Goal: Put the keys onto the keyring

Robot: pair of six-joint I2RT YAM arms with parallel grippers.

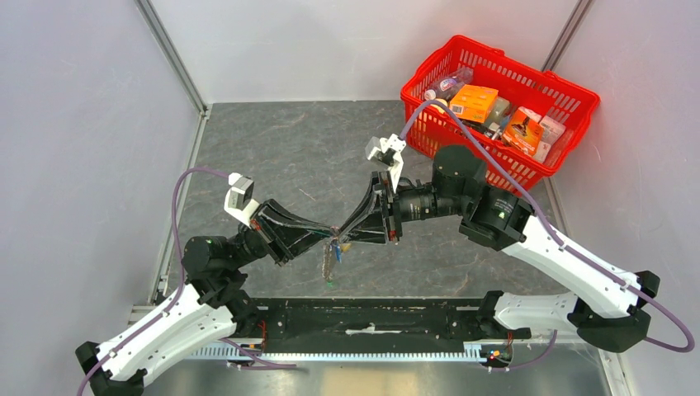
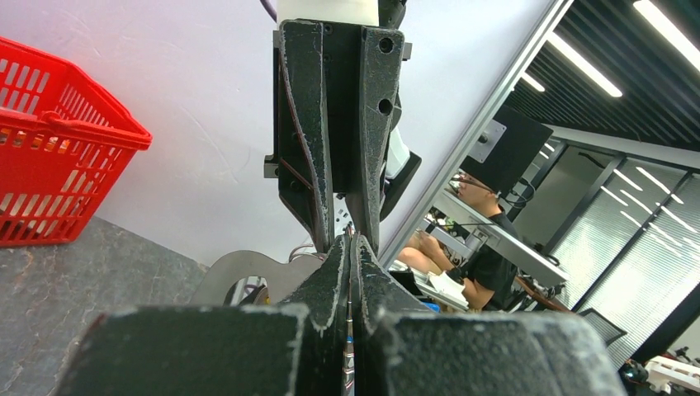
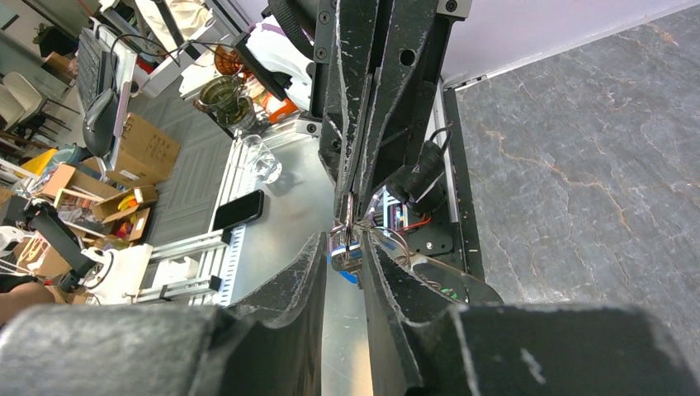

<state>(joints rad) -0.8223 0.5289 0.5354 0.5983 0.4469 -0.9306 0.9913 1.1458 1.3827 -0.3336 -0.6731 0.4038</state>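
From above, the left gripper (image 1: pixel 328 240) and the right gripper (image 1: pixel 345 234) are being held tip to tip over the middle of the table (image 1: pixel 272 148). Both arms are being stretched inward from their bases, with the forearms nearly level. The keyring (image 1: pixel 331 262) is being dangled under the meeting point, its strap and green tag hanging toward the surface. Whether the tag is touching the surface cannot be told. A red basket (image 1: pixel 495 107) of packets is being kept at the far right corner, well apart.

In the left wrist view, the left gripper (image 2: pixel 350 247) is being pinched almost fully closed, with only a thin metal part of the keyring (image 2: pixel 348 351) being squeezed between its 2 fingers. The right gripper (image 2: pixel 347 229) is being pointed straight at it, the tips meeting.

In the right wrist view, the right gripper (image 3: pixel 342 252) is being held at a narrow gap. That gap is being closed around part of the keyring. The left gripper (image 3: pixel 350 202) is being pressed together on the small metal ring of the keyring (image 3: pixel 347 223).
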